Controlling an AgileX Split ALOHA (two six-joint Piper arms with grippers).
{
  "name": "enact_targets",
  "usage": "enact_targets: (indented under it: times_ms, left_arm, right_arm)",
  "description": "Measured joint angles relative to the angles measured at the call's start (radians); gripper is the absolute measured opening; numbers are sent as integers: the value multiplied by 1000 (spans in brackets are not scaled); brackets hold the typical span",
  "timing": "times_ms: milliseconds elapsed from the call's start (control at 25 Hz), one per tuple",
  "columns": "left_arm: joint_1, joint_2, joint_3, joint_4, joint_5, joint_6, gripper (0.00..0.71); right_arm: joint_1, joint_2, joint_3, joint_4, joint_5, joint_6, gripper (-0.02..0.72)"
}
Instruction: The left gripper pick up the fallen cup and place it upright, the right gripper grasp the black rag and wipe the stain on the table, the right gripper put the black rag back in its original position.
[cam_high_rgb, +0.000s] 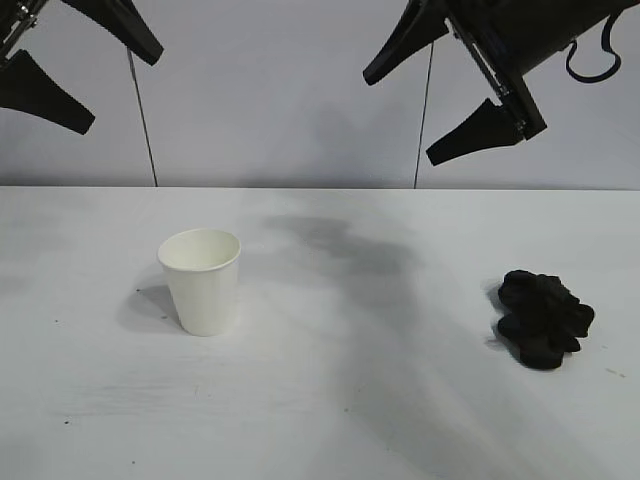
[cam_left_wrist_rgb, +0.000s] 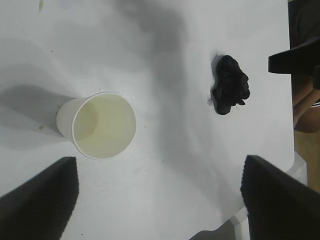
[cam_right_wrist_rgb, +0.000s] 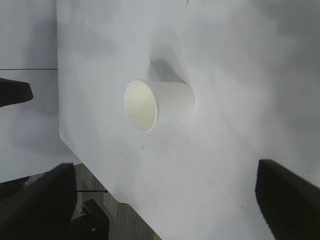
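Cup is standing upright on the table, rag is sitting bunched on its own, no stain showing between them, so little looks left to go wrong. Risks I'd judge: either arm dipping again could be knocking the light paper cup over, since it is looking empty apart from a yellowish tint inside; the right arm dropping straight down could be dragging the rag out of place.

Left gripper is hanging high with fingers spread wide, holding nothing; cup is sitting well below it, slightly toward the right arm. Right gripper is also hanging high, fingers apart, empty; rag is lying well below, a bit outward of it.
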Motion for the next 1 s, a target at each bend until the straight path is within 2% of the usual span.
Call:
enact_targets:
  times_ms: [160, 1000]
  left_arm:
    - [0, 0, 0, 0, 0, 0, 636]
    - [0, 0, 0, 0, 0, 0, 636]
  right_arm:
    - [0, 0, 0, -16, 1, 0, 673]
    - [0, 0, 0, -16, 1, 0, 673]
